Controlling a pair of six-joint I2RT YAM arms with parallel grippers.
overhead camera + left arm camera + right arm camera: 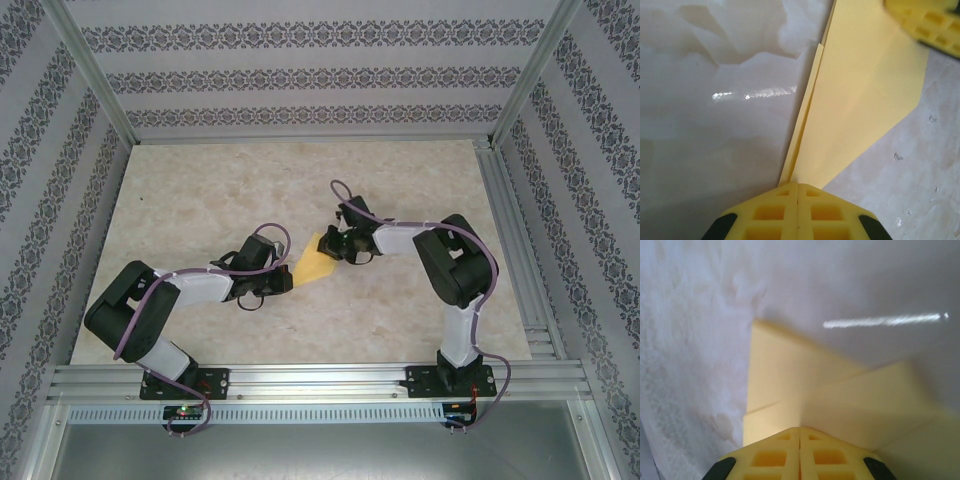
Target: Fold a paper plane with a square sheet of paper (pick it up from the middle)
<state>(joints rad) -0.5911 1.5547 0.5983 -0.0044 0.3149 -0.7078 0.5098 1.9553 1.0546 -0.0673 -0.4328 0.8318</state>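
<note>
**Plane partly folded, held at the tip, pressed at the wide end**

Top view: the paper plane [315, 262] sits mid-table [400, 320] between my 2 arms, a small yellow wedge and no longer a square. My left hand [289, 272] meets its near-left end and my right hand [333, 244] its far-right end. From up here I get the outline but no creases.

Left wrist view: my left hand [798, 189] is clamped shut on the narrow tip. The layers stack along a lengthwise crease, with a thin strip of the lower layer showing on the left. My right hand [927, 20] is at the wide end. I cannot tell whether the paper touches the table.

Right wrist view: my right hand [800, 432] is shut and rubs over the wide end, where overlapping flaps and slanted creases show.

I judge the early folds done, with the wing folds left.
</note>
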